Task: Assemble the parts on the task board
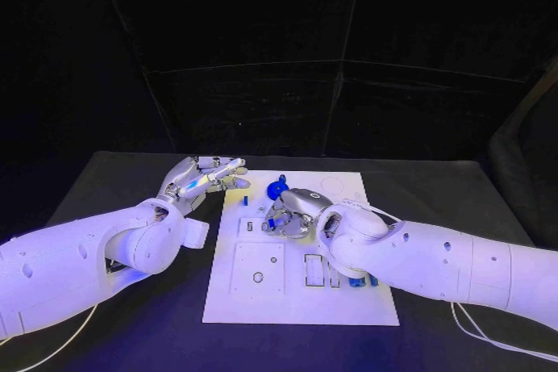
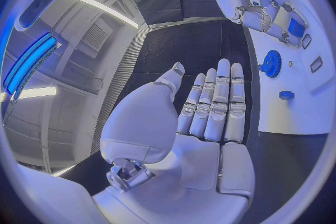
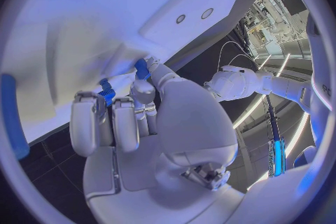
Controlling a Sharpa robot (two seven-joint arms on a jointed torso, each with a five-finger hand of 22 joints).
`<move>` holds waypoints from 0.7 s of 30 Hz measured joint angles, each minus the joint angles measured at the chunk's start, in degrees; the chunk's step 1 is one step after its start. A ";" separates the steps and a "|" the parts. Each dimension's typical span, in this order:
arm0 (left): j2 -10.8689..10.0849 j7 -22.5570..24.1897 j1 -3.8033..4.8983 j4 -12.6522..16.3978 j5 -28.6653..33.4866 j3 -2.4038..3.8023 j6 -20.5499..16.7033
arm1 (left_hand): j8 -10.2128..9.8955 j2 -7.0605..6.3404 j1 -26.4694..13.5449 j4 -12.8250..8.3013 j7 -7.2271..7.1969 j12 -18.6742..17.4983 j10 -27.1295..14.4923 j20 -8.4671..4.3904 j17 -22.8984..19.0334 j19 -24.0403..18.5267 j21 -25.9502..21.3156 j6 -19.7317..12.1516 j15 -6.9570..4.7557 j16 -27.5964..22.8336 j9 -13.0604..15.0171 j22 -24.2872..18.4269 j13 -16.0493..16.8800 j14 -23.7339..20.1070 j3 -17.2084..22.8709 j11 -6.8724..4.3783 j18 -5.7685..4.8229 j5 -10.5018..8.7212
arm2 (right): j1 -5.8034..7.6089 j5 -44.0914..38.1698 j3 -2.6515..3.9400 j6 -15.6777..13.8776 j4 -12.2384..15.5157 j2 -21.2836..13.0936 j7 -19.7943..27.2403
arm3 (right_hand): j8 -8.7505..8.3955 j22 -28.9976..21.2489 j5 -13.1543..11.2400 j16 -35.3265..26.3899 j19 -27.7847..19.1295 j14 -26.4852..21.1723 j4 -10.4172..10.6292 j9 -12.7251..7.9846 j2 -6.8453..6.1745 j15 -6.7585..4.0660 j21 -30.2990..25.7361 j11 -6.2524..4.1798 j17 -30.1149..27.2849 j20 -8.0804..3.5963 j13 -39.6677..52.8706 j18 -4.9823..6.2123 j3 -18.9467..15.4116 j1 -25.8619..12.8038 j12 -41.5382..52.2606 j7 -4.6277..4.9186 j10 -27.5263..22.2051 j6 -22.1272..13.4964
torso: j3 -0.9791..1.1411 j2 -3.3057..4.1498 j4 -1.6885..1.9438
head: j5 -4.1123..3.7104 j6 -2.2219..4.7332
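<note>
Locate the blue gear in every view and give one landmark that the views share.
Head view: blue gear stands near the task board's far edge, just beyond the right hand.
Left wrist view: the gear on the board, past the left hand.
Right wrist view: I cannot make it out.
Shared landmark: the white board.

The flat white rectangular task board point(image 1: 262, 295) lies at the middle of the black table point(image 1: 465, 194). A round toothed blue gear part point(image 1: 276, 188) stands on the board's far half. Near the board's right edge lie small blue block parts point(image 1: 356, 282). The left hand point(image 1: 206, 177) hovers left of the board; the right hand point(image 1: 291, 213) hovers over the board, just nearer than the gear.
</note>
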 measured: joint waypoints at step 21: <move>0.06 -0.03 0.00 -0.17 0.03 0.00 0.00 | 0.00 0.00 0.00 -0.16 0.00 0.00 0.00 0.00 -0.01 0.00 0.00 0.00 0.00 -0.26 0.00 -0.04 0.00 0.00 0.16 0.00 0.00 0.00 | -0.11 -0.69 -0.09 1.09 -0.05 -0.16 -0.76 | -0.80 0.00 -0.29 -0.22 -0.41 0.00 0.10 -0.24 -2.88 0.00 0.00 0.83 -0.01 0.41 -3.76 0.00 0.21 -2.11 -3.91 1.01 -1.84 -3.31 | 0.00 -0.02 0.02 | -0.19 -0.27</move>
